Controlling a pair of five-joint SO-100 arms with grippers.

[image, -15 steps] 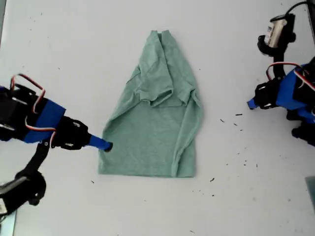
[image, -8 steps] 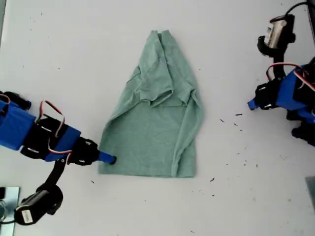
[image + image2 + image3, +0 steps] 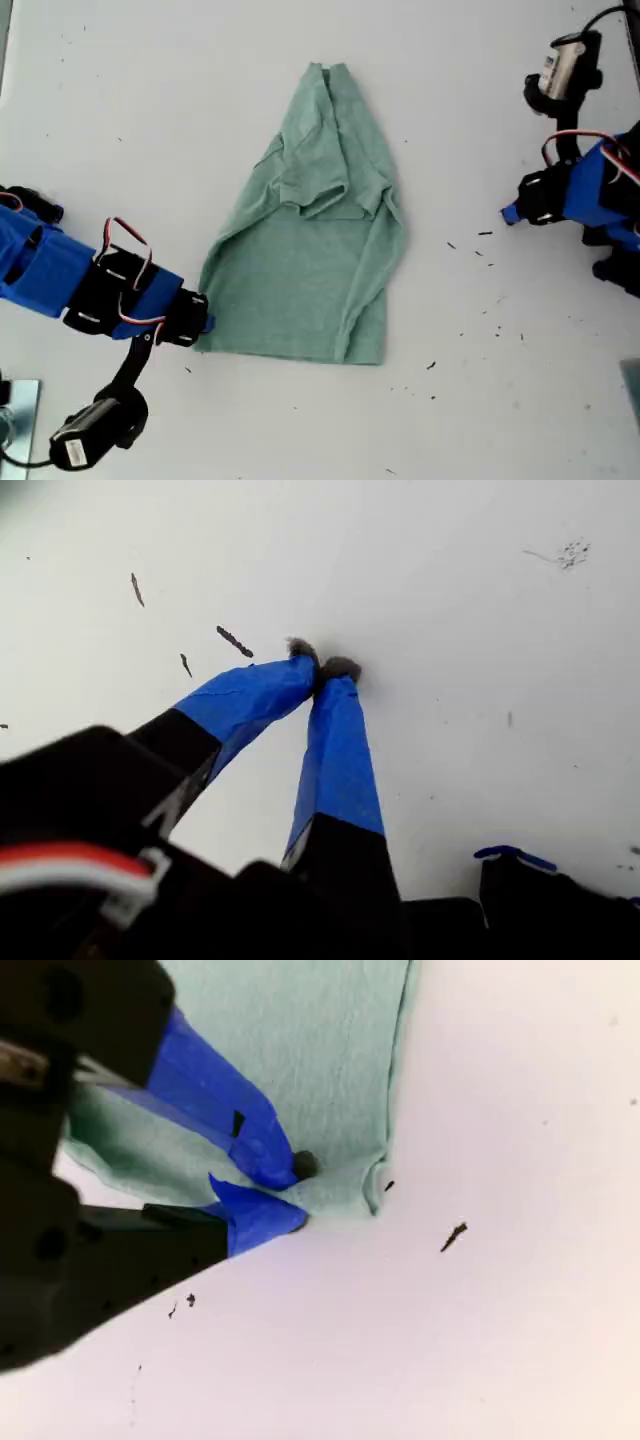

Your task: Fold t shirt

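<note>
White tabletop (image 3: 150, 120) fills the exterior view, speckled with dark flecks. Your second gripper (image 3: 288, 1192) sits at the lower-left corner of the t shirt (image 3: 315, 240), jaws pinching the hem there; in the exterior view it is at lower left (image 3: 200, 325). From it the cloth spreads toward the view's right and runs long toward the top, collar uppermost, sleeves already folded in. Your first gripper (image 3: 322, 668) rests closed on nothing over bare table at the view's right edge (image 3: 510, 211), well apart from the shirt. You would likely lift this corner toward the collar.
</note>
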